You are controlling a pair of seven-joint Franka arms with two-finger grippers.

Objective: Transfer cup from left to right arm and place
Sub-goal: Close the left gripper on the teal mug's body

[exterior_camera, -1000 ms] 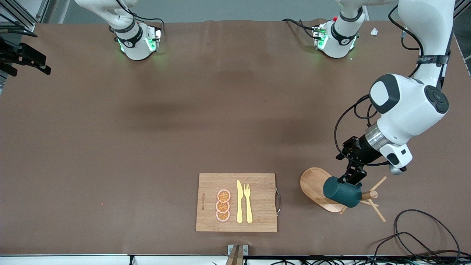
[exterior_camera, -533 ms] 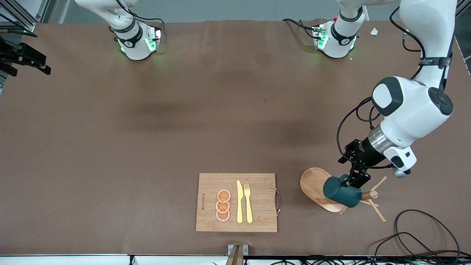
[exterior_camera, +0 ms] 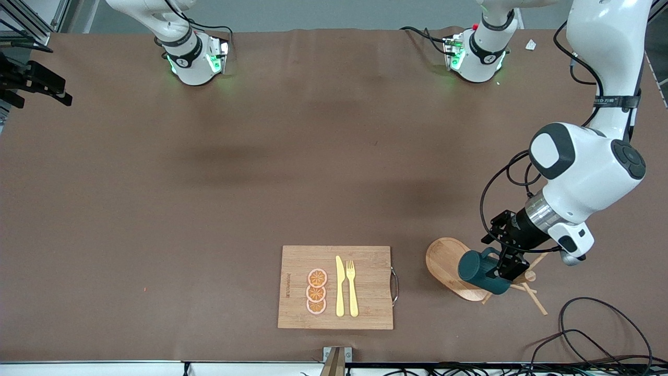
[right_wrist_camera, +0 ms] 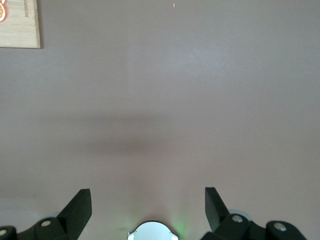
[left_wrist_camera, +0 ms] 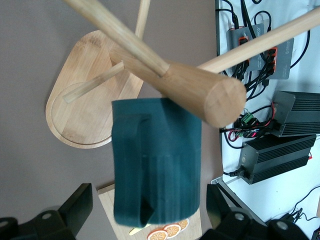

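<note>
The counter [exterior_camera: 209, 209] is noted bare under the waiting right end effector [right_wrist_camera: 148, 200], fingers spread wide, nothing held. The cup [exterior_camera: 482, 271] is hung on the peg rack [exterior_camera: 449, 269]. The left end effector [left_wrist_camera: 150, 207] is positioned astride the cup, fully open, ungripped.

Dark teal ribbed cup [exterior_camera: 482, 271] hangs tilted on wooden peg rack [exterior_camera: 454, 269].

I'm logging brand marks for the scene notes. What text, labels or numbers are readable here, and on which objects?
Nothing can be read with certainty.
Cutting board: a burned-in brand mark along the edge toward the right arm's end, too small to read.
Left arm: a dark band with small white lettering, too blurred to read.
Cup, peg rack: no text visible.
</note>
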